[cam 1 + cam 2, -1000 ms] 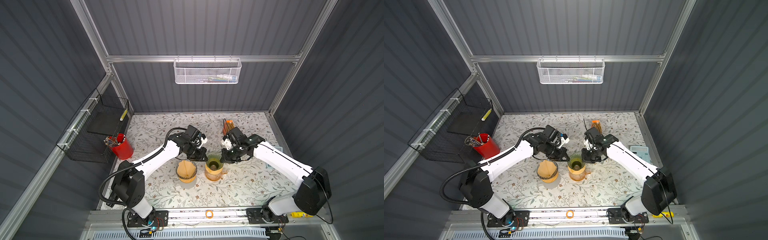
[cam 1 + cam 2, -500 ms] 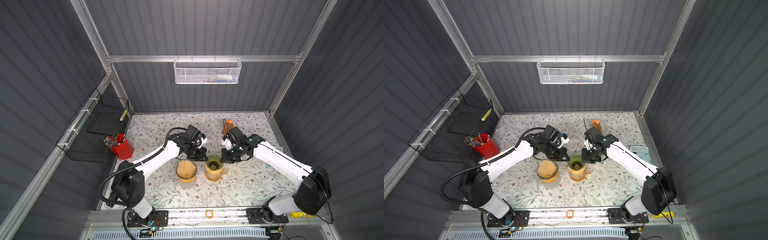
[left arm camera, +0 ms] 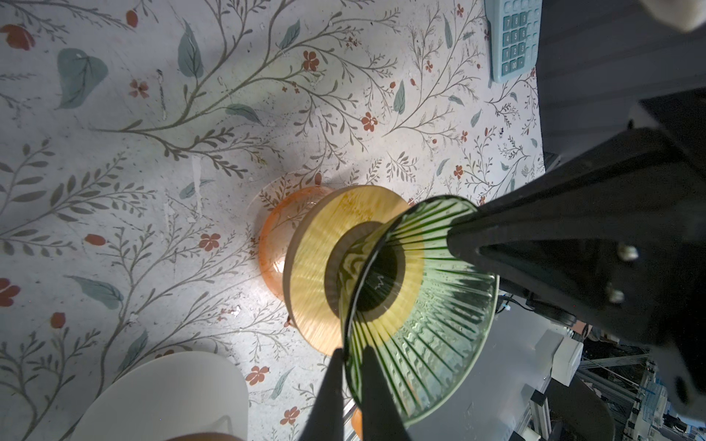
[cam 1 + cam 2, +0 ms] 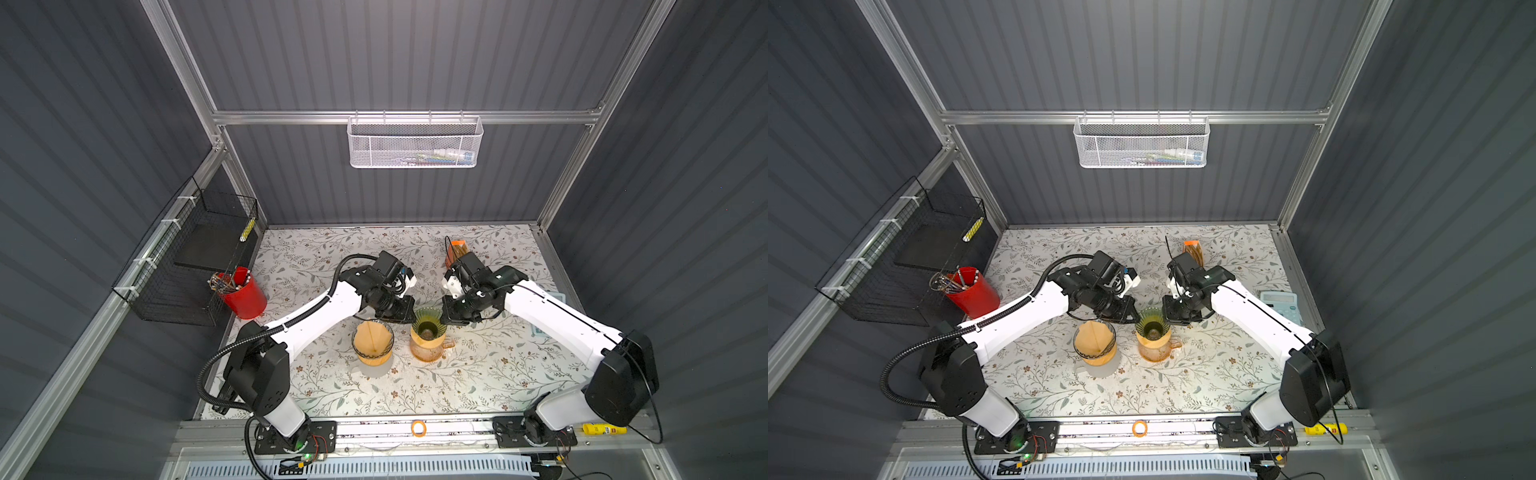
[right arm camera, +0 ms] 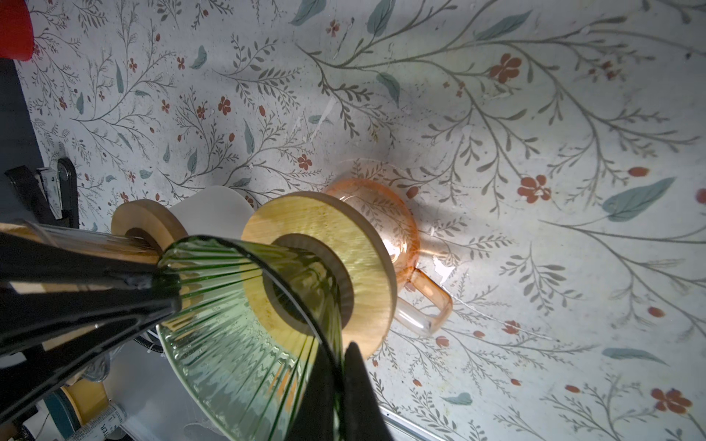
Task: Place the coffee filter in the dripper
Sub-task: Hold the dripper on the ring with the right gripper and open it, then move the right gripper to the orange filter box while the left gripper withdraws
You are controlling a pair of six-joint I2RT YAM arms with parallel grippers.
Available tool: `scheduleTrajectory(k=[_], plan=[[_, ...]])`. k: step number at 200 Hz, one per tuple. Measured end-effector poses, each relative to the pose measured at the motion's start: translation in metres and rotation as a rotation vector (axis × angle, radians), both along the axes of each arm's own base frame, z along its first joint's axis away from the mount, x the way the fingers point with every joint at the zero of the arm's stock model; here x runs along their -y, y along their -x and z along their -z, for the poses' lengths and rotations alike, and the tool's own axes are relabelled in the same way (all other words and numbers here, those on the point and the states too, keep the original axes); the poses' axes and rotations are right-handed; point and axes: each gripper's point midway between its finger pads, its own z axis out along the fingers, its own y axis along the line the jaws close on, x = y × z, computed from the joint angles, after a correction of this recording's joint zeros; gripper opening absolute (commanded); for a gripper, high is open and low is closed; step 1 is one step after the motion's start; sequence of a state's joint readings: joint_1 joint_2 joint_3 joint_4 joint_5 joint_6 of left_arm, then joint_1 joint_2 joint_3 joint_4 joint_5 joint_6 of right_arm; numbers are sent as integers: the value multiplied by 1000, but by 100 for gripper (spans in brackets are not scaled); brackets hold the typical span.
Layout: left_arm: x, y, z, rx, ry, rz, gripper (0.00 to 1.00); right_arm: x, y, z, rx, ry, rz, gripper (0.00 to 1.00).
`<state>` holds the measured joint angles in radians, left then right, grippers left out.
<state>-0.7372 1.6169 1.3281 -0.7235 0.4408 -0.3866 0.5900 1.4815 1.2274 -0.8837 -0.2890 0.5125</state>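
Observation:
A green ribbed glass dripper [image 4: 428,322] [image 4: 1152,324] stands on a wooden collar [image 3: 313,275] over an orange glass carafe [image 4: 428,351]. My left gripper [image 4: 409,318] [image 3: 349,353] is shut on the dripper's [image 3: 431,336] rim on its left side. My right gripper [image 4: 446,320] [image 5: 340,353] is shut on the dripper's [image 5: 237,343] rim at the opposite side. The brown paper coffee filter [image 4: 371,340] [image 4: 1094,338] sits apart, as a cone inside a second clear glass holder left of the carafe, on a white base [image 3: 164,393].
A red cup [image 4: 243,293] of pens stands at the left, by a black wire basket [image 4: 195,257]. An orange-capped container [image 4: 457,249] is behind the right gripper. A pale blue calculator [image 4: 1281,305] lies at the right edge. A white mesh basket [image 4: 415,143] hangs on the back wall.

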Motion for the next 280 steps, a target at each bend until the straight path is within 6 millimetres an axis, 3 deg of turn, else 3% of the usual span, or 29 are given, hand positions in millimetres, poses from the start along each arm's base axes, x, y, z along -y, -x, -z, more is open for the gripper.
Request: scheduleTrajectory(k=[32,83,98,166,223,280], plan=[[1,3,0,0,-2,9,19,0,-2,0,4,7,0,21],[1,2,0,6,-6,7,25,-1,-7,-3,19,11,7,30],[0,1,0,15,-11,4,29,-1,-8,-6,26,10,9,31],[-5,-4,-15,77,-10,-17,30,-2,-12,-20,50,0,12,34],[-9,-8,-37,148,20,-38,30,3,-13,-50,114,-8,21,35],[-18,-14,-55,224,21,-89,30,23,-24,-71,173,-16,66,35]])
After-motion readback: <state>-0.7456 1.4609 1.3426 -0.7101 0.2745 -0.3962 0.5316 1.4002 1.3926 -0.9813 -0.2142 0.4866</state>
